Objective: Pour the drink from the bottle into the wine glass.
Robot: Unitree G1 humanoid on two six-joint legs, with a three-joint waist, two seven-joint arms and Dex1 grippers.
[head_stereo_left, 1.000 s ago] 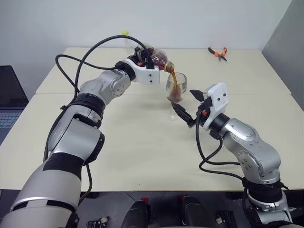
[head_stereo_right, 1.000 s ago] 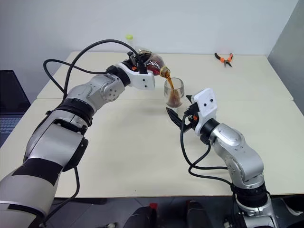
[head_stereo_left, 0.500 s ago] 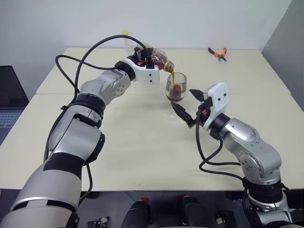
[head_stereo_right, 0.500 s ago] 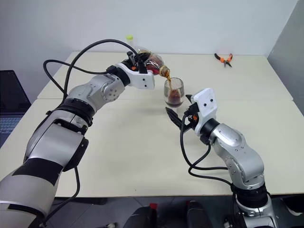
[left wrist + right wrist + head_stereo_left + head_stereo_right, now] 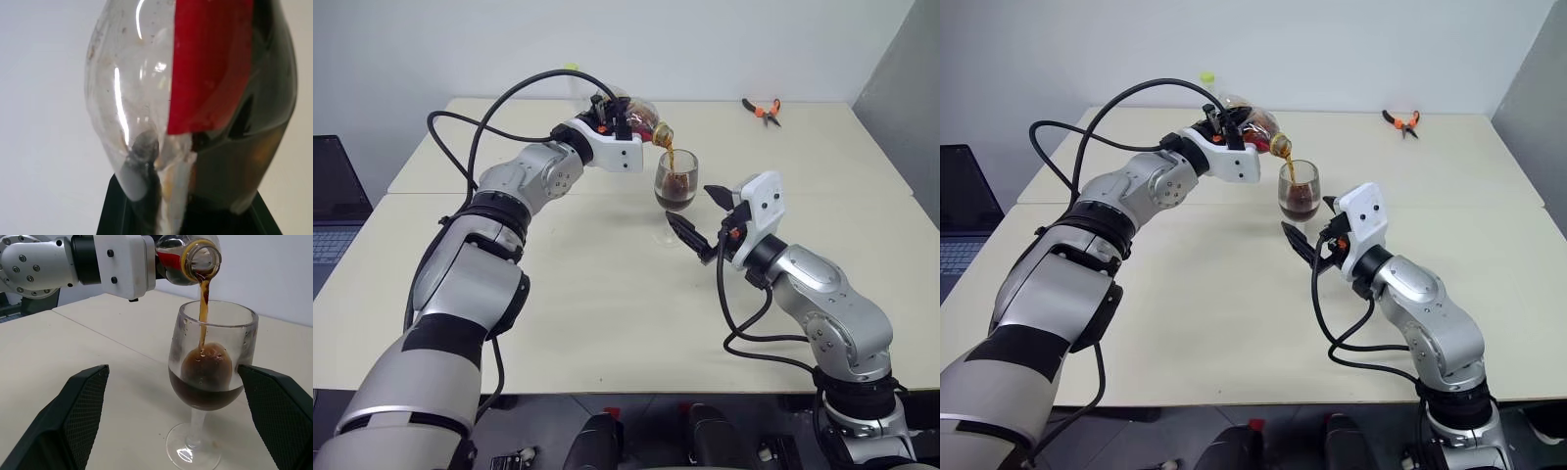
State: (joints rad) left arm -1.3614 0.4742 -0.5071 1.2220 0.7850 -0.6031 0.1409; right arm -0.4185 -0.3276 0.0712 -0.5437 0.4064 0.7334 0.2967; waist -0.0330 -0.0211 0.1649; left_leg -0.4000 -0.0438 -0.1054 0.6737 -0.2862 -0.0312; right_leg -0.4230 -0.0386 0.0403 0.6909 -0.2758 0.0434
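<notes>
The bottle lies tilted in my left gripper, which is shut on its body, mouth down over the wine glass. A thin stream of the drink runs from the open mouth into the bowl, where dark liquid fills the lower part. In the left wrist view the bottle shows its red label and dark liquid on one side. The glass stands upright on the table. My right gripper is open just in front of the glass, its fingers spread wide and apart from it.
Orange-handled pliers lie at the table's far right. A slim clear tube with a yellow-green cap stands at the far edge behind my left arm. A dark laptop sits off the table's left side.
The drink keeps streaming into the glass, and the bottle's upper side looks clearer. Neither arm has moved.
</notes>
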